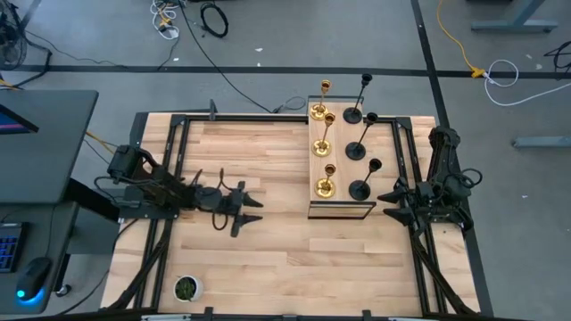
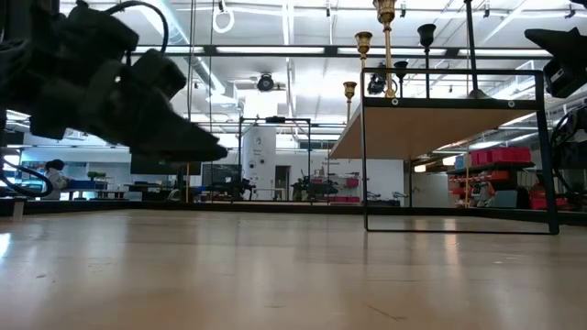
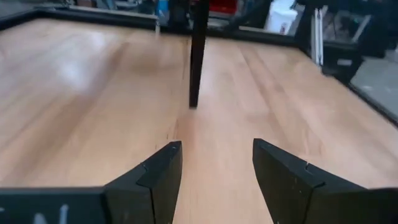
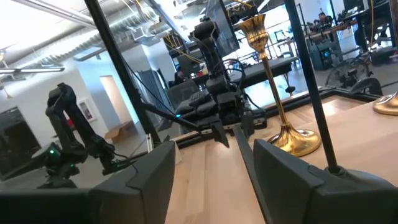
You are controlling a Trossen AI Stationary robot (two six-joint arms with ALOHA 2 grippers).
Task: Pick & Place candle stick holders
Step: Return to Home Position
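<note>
Tally: all six candle stick holders [image 1: 360, 189] stand on the shelf [image 1: 342, 134], which sits at 1 o'clock from the centre of the surface [image 1: 268, 160] in the high view. Three gold holders [image 1: 322, 147] run in a column along the shelf's 9 o'clock side. Three black holders [image 1: 356, 152] form a matching column toward 3 o'clock. All are upright, and none is on the surface itself.

Left gripper [image 1: 254, 210] at 9 o'clock of centre, above bare wood, fingers [image 3: 158, 180] apart, nothing between them. Right gripper [image 1: 385, 205] at 3 o'clock, near the shelf's corner, fingers [image 4: 292, 180] apart, empty. Plant pot [image 1: 186, 288] at 7 o'clock, well apart from everything.

Judgement: placing looks finished; only parking both arms remains.
</note>
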